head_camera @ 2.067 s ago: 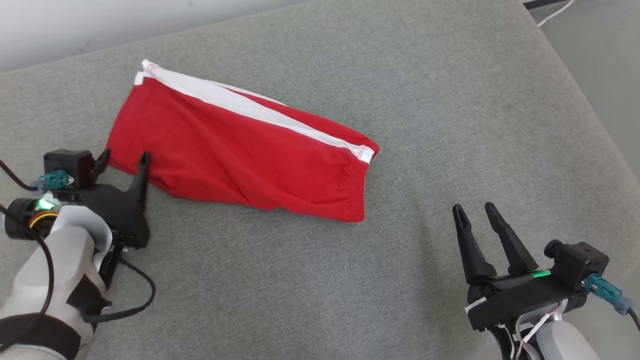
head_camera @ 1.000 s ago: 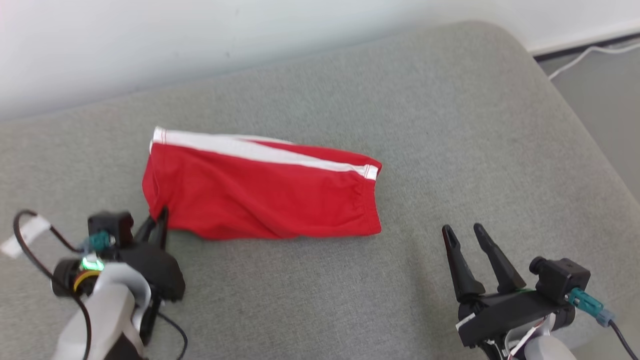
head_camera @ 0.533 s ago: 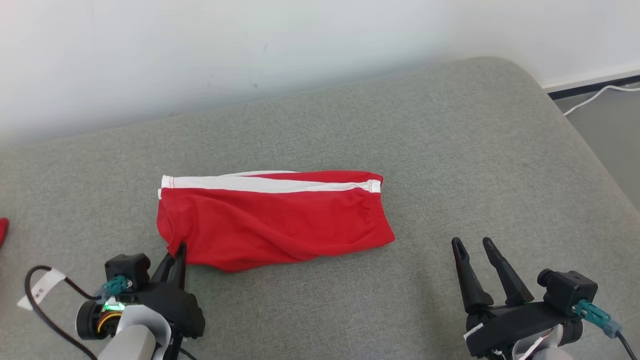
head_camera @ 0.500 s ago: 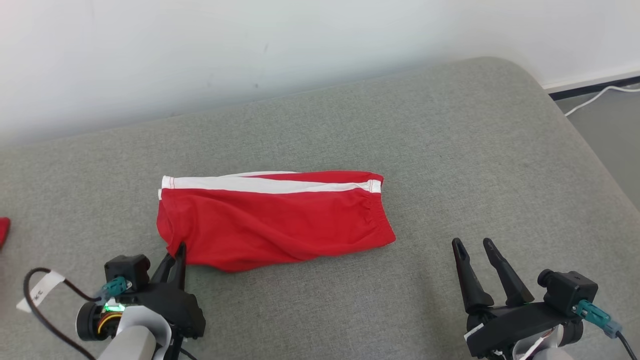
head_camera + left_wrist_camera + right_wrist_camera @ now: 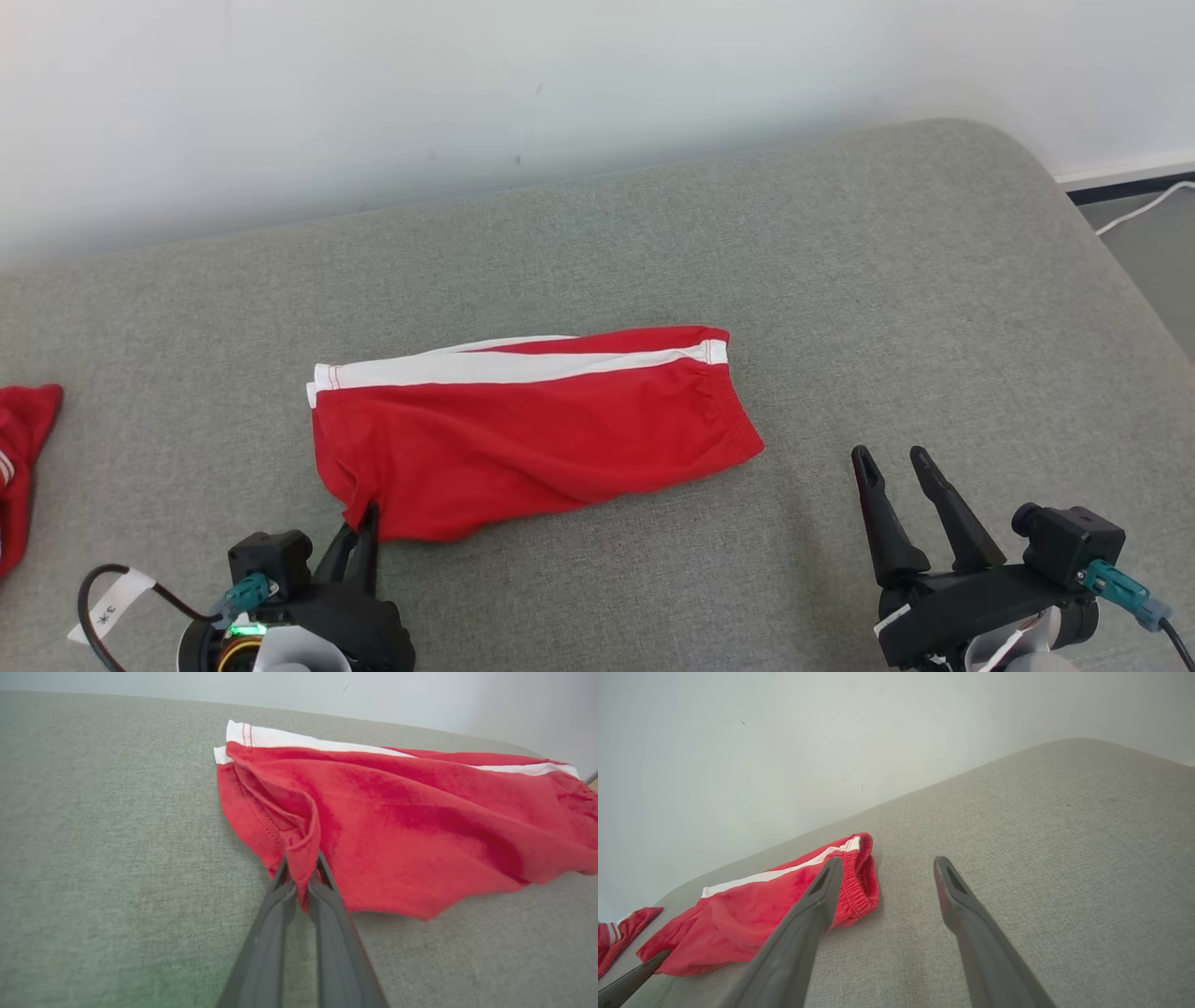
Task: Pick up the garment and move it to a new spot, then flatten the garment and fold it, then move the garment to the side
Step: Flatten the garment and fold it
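wall [image 5: 467,93]: pale, plain, behind the cushion.
cushion [image 5: 840,280]: grey fabric with a rounded far-right corner; both cloths lie on it.
shorts [image 5: 532,429]: red with a white stripe along the far edge. Folded into a long strip across mid cushion, elastic waistband at the right end, leg hem at the left. Mostly flat; near-left corner pulled up into a ridge.
right claw [image 5: 890,455]: lower right, fingers spread apart with nothing between them. The waistband end lies to its left, not touching, bare cushion between.
left claw [image 5: 359,541]: lower left, fingers clamped on the shorts' near-left corner, a red fold pinched between the tips. The rest of the shorts stretches ahead and to the right.
second red cloth [image 5: 23,467]: white trim, at the cushion's left edge, apart from the shorts.
cable [image 5: 1144,207]: white, past the cushion's right side.
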Robot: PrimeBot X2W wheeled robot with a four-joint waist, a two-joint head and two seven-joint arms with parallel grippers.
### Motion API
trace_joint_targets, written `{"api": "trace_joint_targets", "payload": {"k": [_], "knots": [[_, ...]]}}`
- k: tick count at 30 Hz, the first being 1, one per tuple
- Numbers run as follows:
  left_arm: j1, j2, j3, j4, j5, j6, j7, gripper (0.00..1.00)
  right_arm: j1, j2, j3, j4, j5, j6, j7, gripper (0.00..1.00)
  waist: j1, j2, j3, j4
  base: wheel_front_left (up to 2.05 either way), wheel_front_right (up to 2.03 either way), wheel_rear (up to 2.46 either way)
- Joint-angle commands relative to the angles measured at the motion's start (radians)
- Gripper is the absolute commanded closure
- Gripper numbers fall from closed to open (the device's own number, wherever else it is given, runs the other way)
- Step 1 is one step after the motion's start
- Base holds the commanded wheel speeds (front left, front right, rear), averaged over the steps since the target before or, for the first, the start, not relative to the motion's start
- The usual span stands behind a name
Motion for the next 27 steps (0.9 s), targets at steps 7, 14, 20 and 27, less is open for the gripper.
{"api": "trace_joint_targets", "payload": {"k": [7, 14, 20, 27], "knots": [[0.041, -0.008, 0.023, -0.027, 0.037, 0.013, -0.005, 0.83, 0.011, -0.004, 0.0, -0.008, -0.007, 0.0, 0.012, 0.0, 0.0001, 0.0, -0.01, 0.014, 0.0, 0.0, 0.0], [0.099, -0.01, 0.075, -0.152, 0.121, 0.031, -0.005, 0.0, 0.014, 0.0, 0.008, -0.011, -0.019, 0.0, -0.002, 0.0, 0.0001, 0.0, -0.027, 0.027, 0.0, 0.0, 0.0], [0.186, 0.003, 0.148, -0.307, 0.216, 0.08, -0.005, 0.0, 0.027, 0.004, -0.007, -0.007, -0.051, 0.0, -0.034, 0.0, 0.0001, 0.0, -0.053, 0.048, 0.0, 0.0, 0.0], [0.302, 0.04, 0.221, -0.45, 0.306, 0.131, -0.005, 0.0, 0.055, 0.017, -0.049, -0.007, -0.105, 0.0, -0.053, 0.0, 0.0001, 0.0, -0.089, 0.082, 0.0, 0.0, 0.0]]}}
